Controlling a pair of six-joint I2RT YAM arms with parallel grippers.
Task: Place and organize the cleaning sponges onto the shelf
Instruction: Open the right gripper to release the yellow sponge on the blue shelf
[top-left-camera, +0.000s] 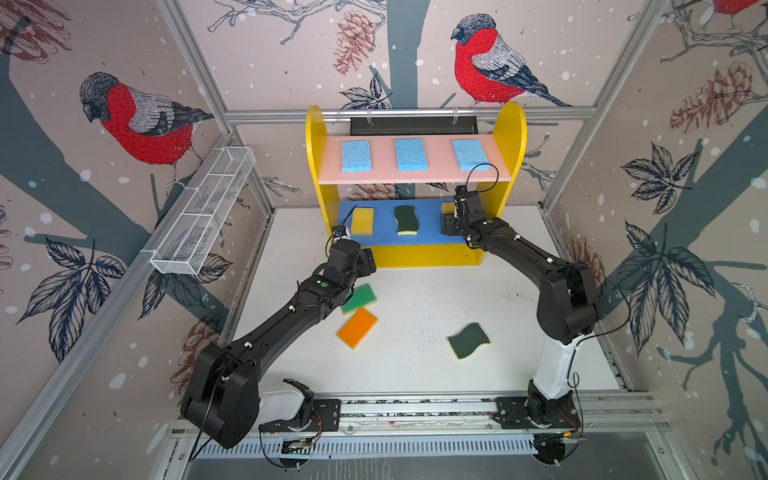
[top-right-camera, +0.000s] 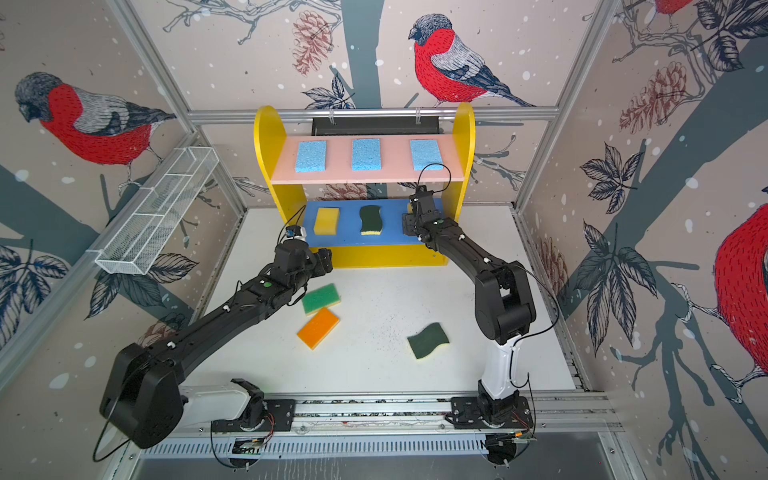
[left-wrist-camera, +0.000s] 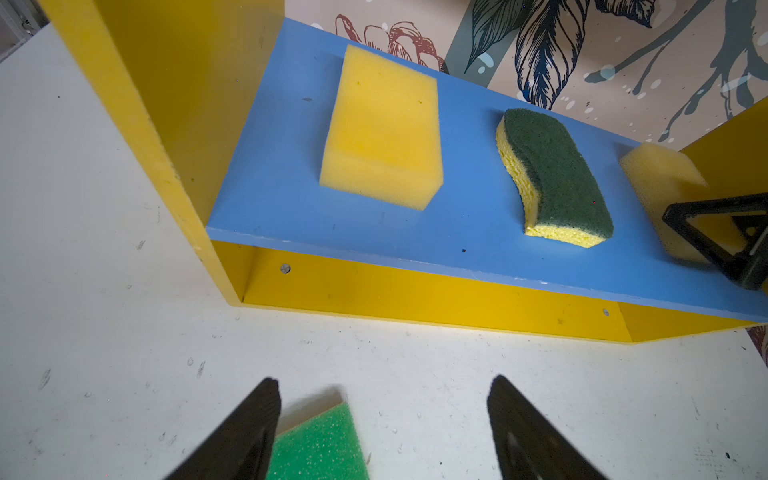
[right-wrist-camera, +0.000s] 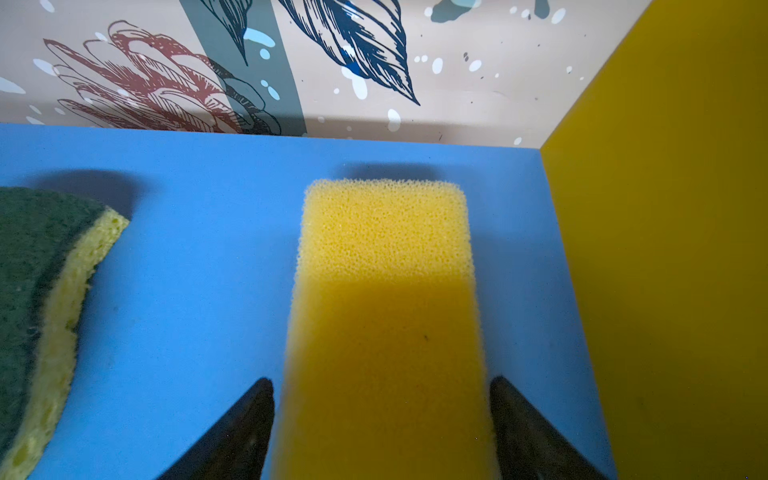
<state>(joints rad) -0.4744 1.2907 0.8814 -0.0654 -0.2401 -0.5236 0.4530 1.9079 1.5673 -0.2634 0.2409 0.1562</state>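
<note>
The shelf (top-left-camera: 316, 137) stands at the back. Three light-blue sponges (top-left-camera: 410, 154) lie on its pink board. On the blue board (left-wrist-camera: 291, 199) lie a yellow block (top-left-camera: 362, 221), a wavy green scourer (top-left-camera: 405, 220) and a second yellow block (right-wrist-camera: 384, 270). My right gripper (right-wrist-camera: 381, 380) is open astride this block, with its fingers just off the block's sides. My left gripper (left-wrist-camera: 382, 380) hangs open over the table in front of the shelf, above a corner of the green-topped sponge (left-wrist-camera: 320, 444). An orange-topped sponge (top-left-camera: 357, 328) and another wavy scourer (top-left-camera: 468, 340) lie on the table.
A long white wire-mesh basket (top-left-camera: 203, 216) hangs on the left wall rail. The shelf's yellow right side (right-wrist-camera: 665, 249) stands close beside the right gripper. The right wrist is in front of the pink board's edge in both top views.
</note>
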